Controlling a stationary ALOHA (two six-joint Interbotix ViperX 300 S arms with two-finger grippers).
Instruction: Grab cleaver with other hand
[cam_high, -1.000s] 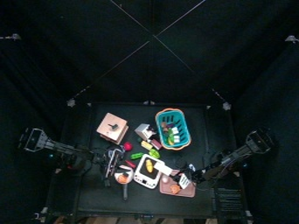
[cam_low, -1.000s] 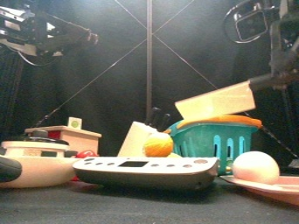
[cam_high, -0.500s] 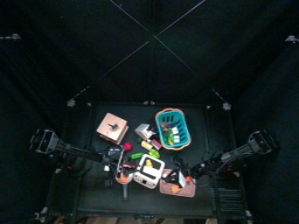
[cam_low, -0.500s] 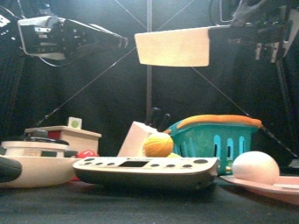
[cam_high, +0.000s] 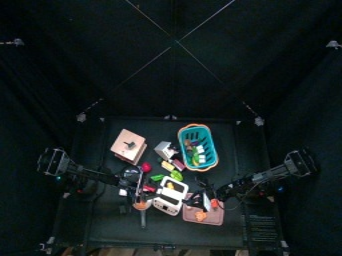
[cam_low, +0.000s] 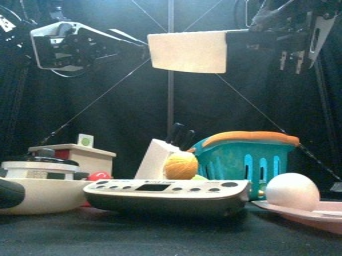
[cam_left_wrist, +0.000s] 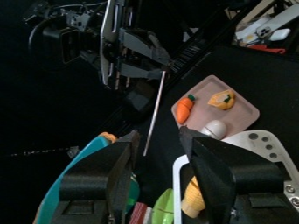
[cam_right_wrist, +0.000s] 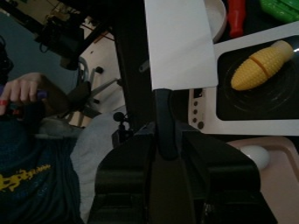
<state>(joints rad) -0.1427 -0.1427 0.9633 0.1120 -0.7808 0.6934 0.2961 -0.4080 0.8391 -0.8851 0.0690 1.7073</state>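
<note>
Black jaws spread wide on the left gripper (cam_low: 127, 38), up high at the left in the front view, empty and just short of the cleaver (cam_low: 189, 50). In the left wrist view those two jaws stand well apart, and between them, farther off, the blade shows edge-on as a thin pale line.

Down on the table from the left: a pale bowl (cam_low: 43, 188) with a small cream box (cam_low: 78, 157) behind it, then the white toy cooktop (cam_low: 167, 195) at the front, a yellow toy corn cob on top and a white wedge (cam_low: 160, 159) behind that. Next the teal basket (cam_low: 247, 163), and at the far right a white egg (cam_low: 293, 190) on a pink plate (cam_low: 310, 214).

Up top in the middle, the cleaver's broad cream blade hangs flat-on to the front camera, well above the table. To its right, the right gripper (cam_low: 257, 40) is clamped on the handle; the right wrist view shows the dark handle running between its jaws, blade beyond. A person sits outside the curtains in that view.
</note>
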